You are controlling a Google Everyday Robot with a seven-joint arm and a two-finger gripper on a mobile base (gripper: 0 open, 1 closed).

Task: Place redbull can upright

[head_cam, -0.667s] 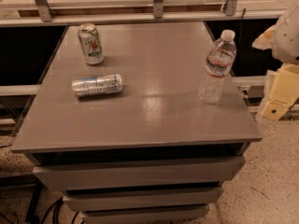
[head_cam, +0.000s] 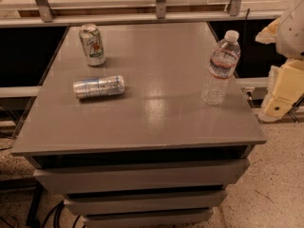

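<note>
Camera view: redbull can (head_cam: 99,87) lies on its side on left half of grey surface (head_cam: 156,113), ends pointing left and right. 7UP can (head_cam: 92,44) stands upright behind it, apart. Clear water bottle (head_cam: 220,68) stands upright near right edge. Cream right gripper hovers off surface's right side, beyond bottle; jaws apart.
</note>
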